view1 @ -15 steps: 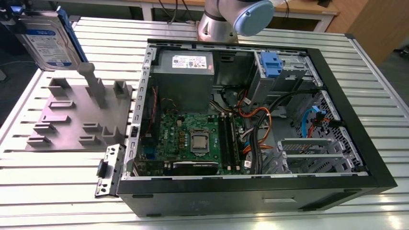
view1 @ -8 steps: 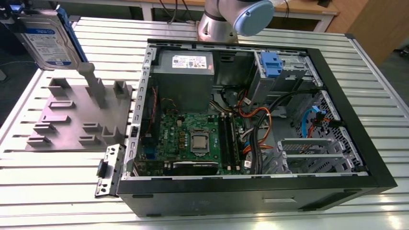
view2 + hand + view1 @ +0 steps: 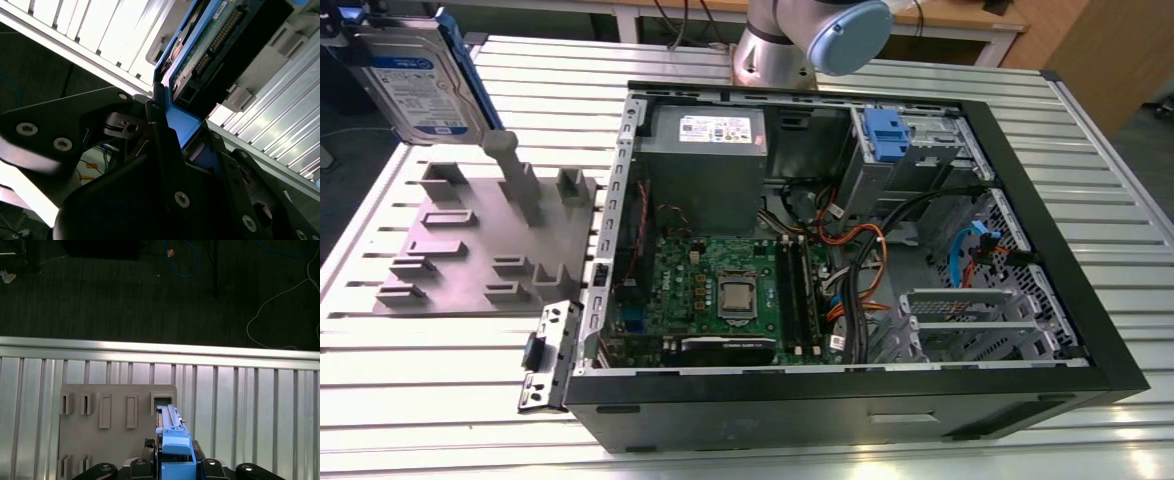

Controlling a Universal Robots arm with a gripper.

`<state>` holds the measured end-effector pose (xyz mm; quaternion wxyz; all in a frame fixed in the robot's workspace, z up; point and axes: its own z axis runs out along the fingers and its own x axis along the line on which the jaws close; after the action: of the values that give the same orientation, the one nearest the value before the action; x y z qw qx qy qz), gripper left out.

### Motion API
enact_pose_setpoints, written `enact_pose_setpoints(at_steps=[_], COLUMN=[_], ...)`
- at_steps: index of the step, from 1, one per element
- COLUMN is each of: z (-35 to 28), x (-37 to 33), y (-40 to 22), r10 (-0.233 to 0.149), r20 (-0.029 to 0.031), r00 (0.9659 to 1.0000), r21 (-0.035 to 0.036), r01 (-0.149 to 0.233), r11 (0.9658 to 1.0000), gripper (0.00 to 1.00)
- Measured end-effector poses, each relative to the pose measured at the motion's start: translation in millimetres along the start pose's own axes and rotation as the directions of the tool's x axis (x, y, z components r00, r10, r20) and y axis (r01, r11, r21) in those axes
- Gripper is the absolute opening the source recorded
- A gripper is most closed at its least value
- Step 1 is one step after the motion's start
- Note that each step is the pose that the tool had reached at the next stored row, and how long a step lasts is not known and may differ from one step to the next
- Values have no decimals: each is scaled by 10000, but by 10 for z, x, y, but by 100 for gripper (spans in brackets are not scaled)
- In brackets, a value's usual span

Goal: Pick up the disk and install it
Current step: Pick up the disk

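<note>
**Disk held over fixture**

Open PC case (image 3: 854,250) nearest. Grey slotted fixture (image 3: 467,250) beside it, at the exterior view's left. Farther back, gripper (image 3: 187,132) clamped on the disk (image 3: 414,70) by its blue carrier (image 3: 176,452); disk upright, above the fixture.

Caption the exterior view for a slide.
Silver hard drive in blue plastic carrier held above grey slotted holder plate, beside open black computer case.
</note>
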<state>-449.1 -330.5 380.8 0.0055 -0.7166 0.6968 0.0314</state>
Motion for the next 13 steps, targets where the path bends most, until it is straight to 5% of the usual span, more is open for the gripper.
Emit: enact_pose_setpoints(at_steps=[13], z=[-29], x=[-1], y=[1], r10=[0], r20=[-1], r00=[10000], r21=[-1], r01=[0], r11=[10000], gripper=[37])
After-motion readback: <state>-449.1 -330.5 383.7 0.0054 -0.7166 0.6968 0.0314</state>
